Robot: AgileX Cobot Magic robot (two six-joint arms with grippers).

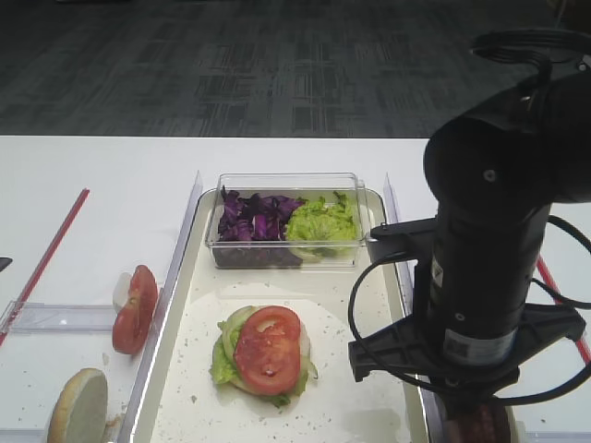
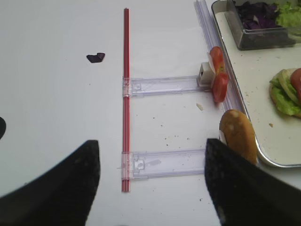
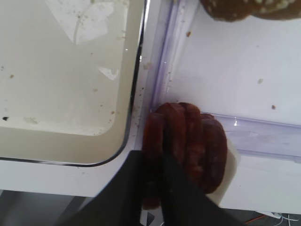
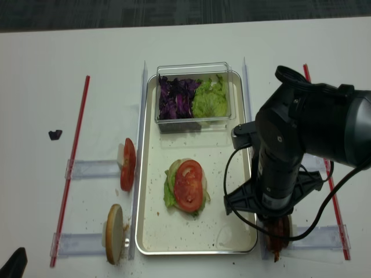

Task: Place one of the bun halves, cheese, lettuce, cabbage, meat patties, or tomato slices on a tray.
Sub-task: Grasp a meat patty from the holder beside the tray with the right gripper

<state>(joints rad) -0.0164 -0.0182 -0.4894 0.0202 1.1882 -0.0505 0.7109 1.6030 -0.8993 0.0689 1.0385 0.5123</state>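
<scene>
Exterior high: the right arm hides the meat patties (image 1: 480, 425) right of the tray (image 1: 175, 277); right wrist: the right gripper (image 3: 157, 188) pinches the leftmost upright patty, tray lying leftward; left wrist: the left gripper (image 2: 150, 181) idles spread.

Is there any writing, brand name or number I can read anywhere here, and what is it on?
No text can be read in any view.
White sticker on the right arm: it carries print, too small and blurred to read.
Tray, clear box, food: no labels visible.
</scene>
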